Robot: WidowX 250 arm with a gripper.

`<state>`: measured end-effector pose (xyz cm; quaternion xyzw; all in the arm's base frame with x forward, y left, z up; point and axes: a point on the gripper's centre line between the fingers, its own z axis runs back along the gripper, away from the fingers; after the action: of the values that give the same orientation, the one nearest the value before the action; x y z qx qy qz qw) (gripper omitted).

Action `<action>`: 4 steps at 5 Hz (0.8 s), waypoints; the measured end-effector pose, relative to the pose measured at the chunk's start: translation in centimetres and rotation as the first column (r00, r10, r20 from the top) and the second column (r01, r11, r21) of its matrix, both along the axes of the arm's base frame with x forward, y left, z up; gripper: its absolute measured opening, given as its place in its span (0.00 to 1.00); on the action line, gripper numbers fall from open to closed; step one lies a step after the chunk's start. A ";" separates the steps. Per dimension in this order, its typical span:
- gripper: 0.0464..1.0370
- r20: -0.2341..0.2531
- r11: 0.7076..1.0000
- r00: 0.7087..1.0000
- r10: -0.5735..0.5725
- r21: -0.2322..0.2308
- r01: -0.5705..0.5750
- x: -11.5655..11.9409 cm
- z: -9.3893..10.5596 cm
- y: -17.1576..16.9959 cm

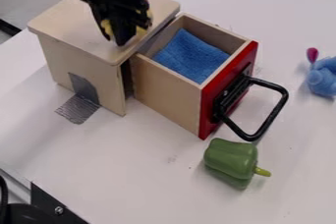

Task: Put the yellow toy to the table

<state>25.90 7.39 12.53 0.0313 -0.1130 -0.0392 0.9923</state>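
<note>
Where 1 drawer [164,95] juts from its wooden box [62,19], blue cloth [190,56] lies inside

My pincer [122,35] is over the box's top, the yellow toy [106,26] partly hidden behind it; whether I'm grasping it, I can't tell. 1 green pepper [230,161] sits on the desk [131,179].

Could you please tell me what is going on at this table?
A robot's gripper is down at the yellow toy on top of the wooden cabinet; I can't tell whether it has hold of it. The toy isn't on the table yet. The drawer stands open with a blue cloth inside, and a green pepper lies nearby.
</note>
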 end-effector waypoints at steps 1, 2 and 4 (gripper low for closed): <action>0.08 0.030 1.000 1.000 -0.004 0.003 0.004 -3.2 1.8 -1.1; 0.06 0.030 0.999 1.000 0.007 -0.035 -0.006 -6.9 0.6 -1.2; 0.10 -0.043 0.996 0.998 -0.047 -0.072 0.043 -10.4 -3.3 -2.9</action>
<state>15.45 4.45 9.27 -0.0075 -0.0930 -0.0582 0.9939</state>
